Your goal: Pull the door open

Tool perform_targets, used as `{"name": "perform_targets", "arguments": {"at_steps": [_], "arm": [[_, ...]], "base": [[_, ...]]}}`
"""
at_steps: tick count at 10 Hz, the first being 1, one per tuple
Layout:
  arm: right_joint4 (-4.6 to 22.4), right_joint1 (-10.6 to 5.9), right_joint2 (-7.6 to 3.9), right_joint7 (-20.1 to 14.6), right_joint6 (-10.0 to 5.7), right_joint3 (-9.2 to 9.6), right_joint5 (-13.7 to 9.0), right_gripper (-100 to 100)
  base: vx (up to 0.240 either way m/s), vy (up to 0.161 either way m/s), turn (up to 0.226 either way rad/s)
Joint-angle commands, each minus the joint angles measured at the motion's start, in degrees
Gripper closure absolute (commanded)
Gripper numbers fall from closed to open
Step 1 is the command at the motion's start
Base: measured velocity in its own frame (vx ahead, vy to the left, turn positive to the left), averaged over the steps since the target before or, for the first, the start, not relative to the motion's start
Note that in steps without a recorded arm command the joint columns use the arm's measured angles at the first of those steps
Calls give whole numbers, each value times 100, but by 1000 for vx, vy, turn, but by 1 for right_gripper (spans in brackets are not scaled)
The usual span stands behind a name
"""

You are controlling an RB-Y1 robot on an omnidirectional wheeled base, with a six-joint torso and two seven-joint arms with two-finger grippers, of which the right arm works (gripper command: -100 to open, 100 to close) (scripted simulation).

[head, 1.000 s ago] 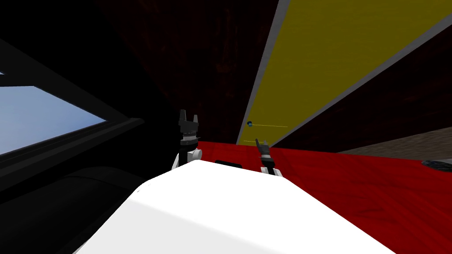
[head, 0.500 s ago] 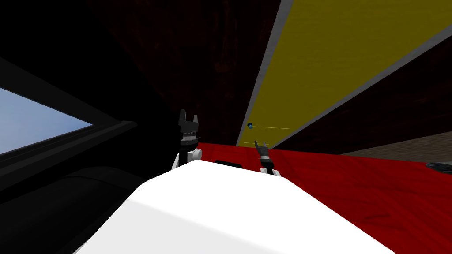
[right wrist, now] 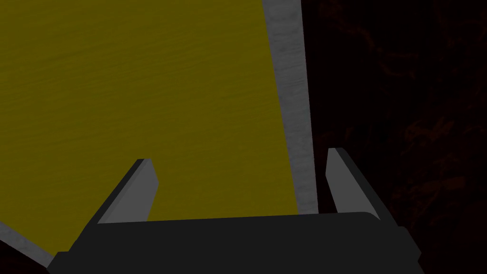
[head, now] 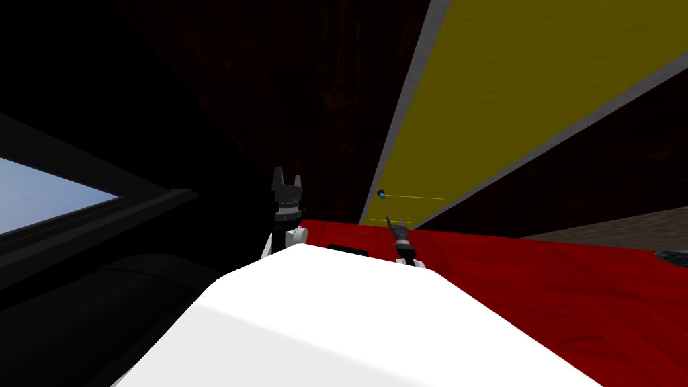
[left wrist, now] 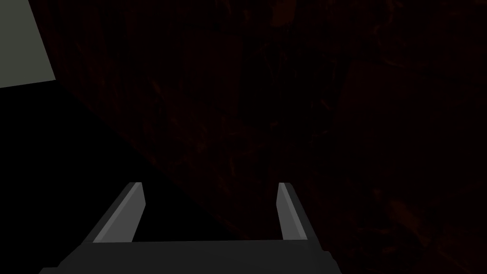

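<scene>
Looking from the head, the yellow door carries a small blue knob just beyond the right gripper, well apart from the left gripper. Left wrist: fingers apart, facing a dark wall. Right wrist: fingers apart, aimed at the door's grey frame.

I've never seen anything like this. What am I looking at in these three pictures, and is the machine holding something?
It is a two-armed robot facing a yellow door in a grey frame. The wide picture comes from a camera on its head; the other two look along each hand. The left gripper faces a dark wall; the right gripper points at the door's edge, near a small blue knob. Both are open, holding nothing. The floor is red.
</scene>
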Motion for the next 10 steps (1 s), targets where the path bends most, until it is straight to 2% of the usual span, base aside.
{"name": "perform_targets", "arguments": {"at_steps": [1, 5, 10], "arm": [[250, -61, 12, 218, -60, -62, 77, -100], [588, -139, 23, 499, -142, -147, 179, -100], [1195, -280, 54, 1004, -290, -301, 363, -100]], "base": [[143, -15, -7], [113, -5, -3], [151, -2, -5]]}}
